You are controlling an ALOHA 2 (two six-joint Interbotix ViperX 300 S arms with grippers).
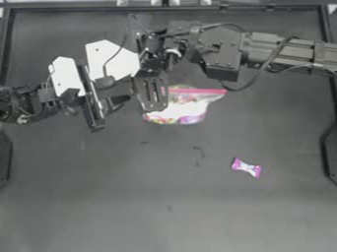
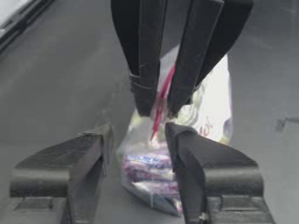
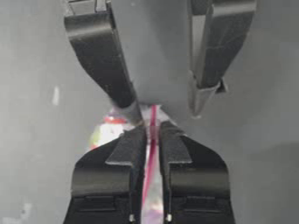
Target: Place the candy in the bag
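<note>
From above, the bag lies near the middle of the table, its pink strip along the far edge. The left gripper sits just left of the bag, and the right gripper reaches in over its left end. The candy lies alone on the table, well apart from the bag, toward the near right.

In the left wrist view, the left jaws stand apart on either side of the bag, while the right gripper pinches the pink strip.

In the right wrist view, the right gripper is clamped on the strip of the bag; the left gripper hangs spread opposite.
</note>
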